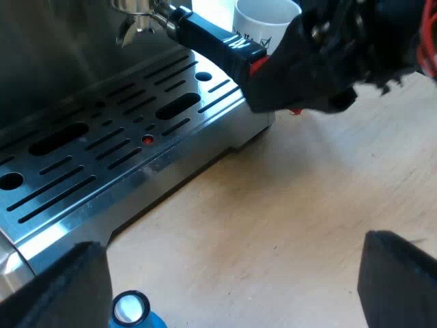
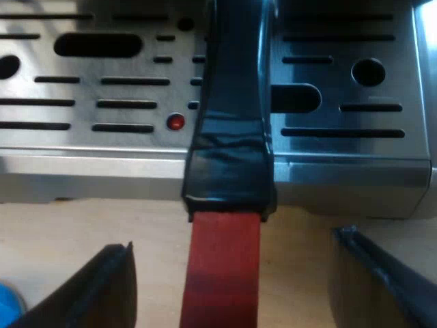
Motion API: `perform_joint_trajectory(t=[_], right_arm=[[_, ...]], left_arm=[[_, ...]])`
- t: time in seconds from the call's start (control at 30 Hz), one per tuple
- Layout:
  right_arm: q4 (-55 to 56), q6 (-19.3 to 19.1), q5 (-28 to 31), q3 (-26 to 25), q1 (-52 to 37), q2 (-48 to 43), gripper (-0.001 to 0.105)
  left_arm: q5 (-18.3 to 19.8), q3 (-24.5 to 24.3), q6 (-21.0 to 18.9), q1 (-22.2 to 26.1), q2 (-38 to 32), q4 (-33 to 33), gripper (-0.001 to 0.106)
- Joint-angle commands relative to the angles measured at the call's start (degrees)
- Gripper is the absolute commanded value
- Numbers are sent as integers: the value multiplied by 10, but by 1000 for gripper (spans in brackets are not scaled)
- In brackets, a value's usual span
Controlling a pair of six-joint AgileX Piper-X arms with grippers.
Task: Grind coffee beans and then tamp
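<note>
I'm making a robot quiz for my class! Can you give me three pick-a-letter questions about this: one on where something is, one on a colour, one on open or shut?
1. Where is the handle's red end?
A) between the right fingers
B) in a sink
C) on a plate

2. What colour is the tamper?
A) yellow
B) blue
C) pink

3. How are the right fingers?
A) shut on the handle
B) shut on a spoon
C) open

Answers:
1 A, a black finger stands on each side of it.
2 B, its body by the left fingers is blue.
3 C, a bare gap shows between each finger and the handle.
</note>
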Motion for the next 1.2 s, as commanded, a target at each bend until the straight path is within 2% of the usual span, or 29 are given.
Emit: perform_joint_trajectory(t=[0.03,0.5,0.73,0.9,1.03,1.07,1.2], right_arm=[[-2,-4,-2,-4,-7,3,60],[-17,-4,-12,6,-24,25,60],[-19,-4,-12,6,-24,28,60],[-19,-4,-14,6,-24,28,60],[-19,-4,-15,6,-24,28,60],[-19,-4,-15,6,-24,28,60],[-19,-4,-15,6,-24,28,60]], left_arm=[[4,0,-5,-1,-1,-2,86],[4,0,-5,-1,-1,-2,86],[4,0,15,-1,-1,-7,86],[4,2,15,-1,13,-63,86],[4,3,15,-1,23,-82,86],[28,5,24,-1,80,-121,86],[31,5,26,-1,121,-147,86]])
